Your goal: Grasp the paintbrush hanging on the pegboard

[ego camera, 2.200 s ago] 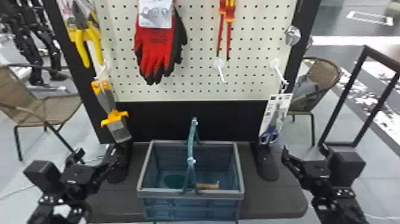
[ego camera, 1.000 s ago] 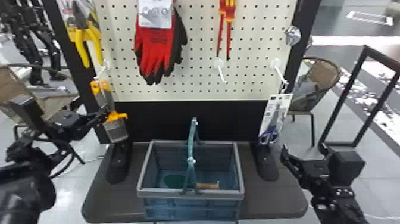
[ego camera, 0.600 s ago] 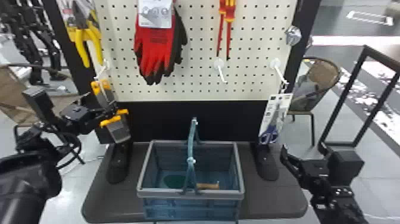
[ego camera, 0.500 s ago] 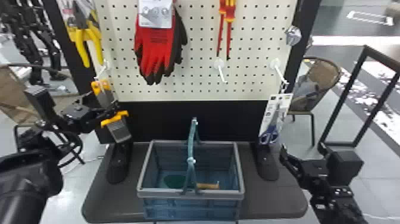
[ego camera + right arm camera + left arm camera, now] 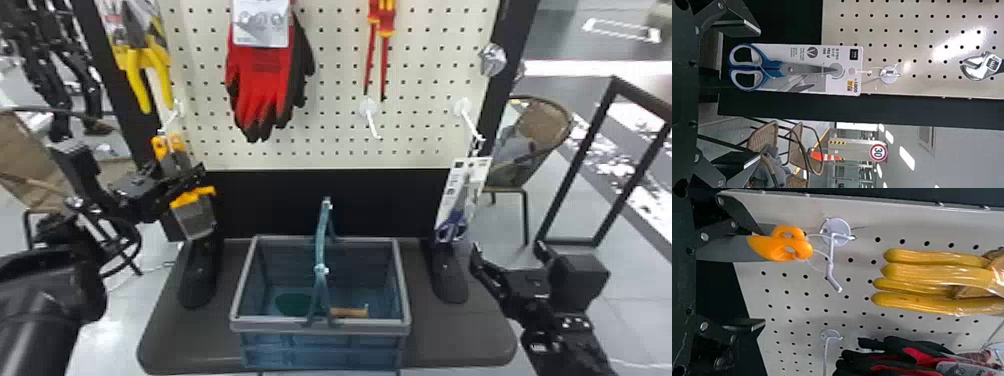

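Note:
The paintbrush (image 5: 192, 212) hangs from a white hook (image 5: 831, 230) at the pegboard's lower left. It has an orange handle end (image 5: 779, 248), a yellow band and grey bristles. My left gripper (image 5: 167, 175) is raised to the brush's grey handle. In the left wrist view the left gripper (image 5: 760, 276) is open, the handle lies between the fingers, close to one finger (image 5: 742, 215), and the other stands well apart. My right gripper (image 5: 480, 260) is parked low at the table's right, open, facing the packaged scissors (image 5: 789, 70).
A blue-grey basket (image 5: 320, 325) with an upright handle stands mid-table. Yellow pliers (image 5: 142, 55), red gloves (image 5: 262, 75), red screwdrivers (image 5: 377, 45) and a wrench (image 5: 981, 64) hang on the pegboard (image 5: 415, 75). Black stand feet (image 5: 197, 272) flank the basket.
My left arm has risen from the table to the hanging brush and brought its open fingers around the handle. The right arm has stayed still.

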Tool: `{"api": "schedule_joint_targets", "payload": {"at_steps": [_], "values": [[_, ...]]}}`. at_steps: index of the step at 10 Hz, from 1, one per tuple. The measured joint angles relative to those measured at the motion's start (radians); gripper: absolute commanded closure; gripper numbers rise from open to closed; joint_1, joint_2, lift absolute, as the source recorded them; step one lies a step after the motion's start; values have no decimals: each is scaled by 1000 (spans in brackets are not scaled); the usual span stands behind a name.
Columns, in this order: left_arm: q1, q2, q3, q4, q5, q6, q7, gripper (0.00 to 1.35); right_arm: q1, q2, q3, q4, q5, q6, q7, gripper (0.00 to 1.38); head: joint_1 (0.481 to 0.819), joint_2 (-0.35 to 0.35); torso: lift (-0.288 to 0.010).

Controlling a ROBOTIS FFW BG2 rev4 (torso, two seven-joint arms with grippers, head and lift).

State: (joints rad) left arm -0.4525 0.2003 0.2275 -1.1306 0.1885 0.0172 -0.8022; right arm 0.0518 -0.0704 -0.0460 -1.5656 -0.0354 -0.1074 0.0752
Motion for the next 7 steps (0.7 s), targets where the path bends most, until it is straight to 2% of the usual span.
{"api": "schedule_joint_targets", "payload": {"at_steps": [3, 7], "values": [[0, 1, 2, 0, -11, 37, -5, 1193, 5, 0, -1, 2, -5, 0, 0, 182, 549, 0, -100], [0, -1, 2, -2, 2, 48, -5, 1200, 6, 0, -2, 6, -5, 0, 0, 182, 549, 0, -100]]}}
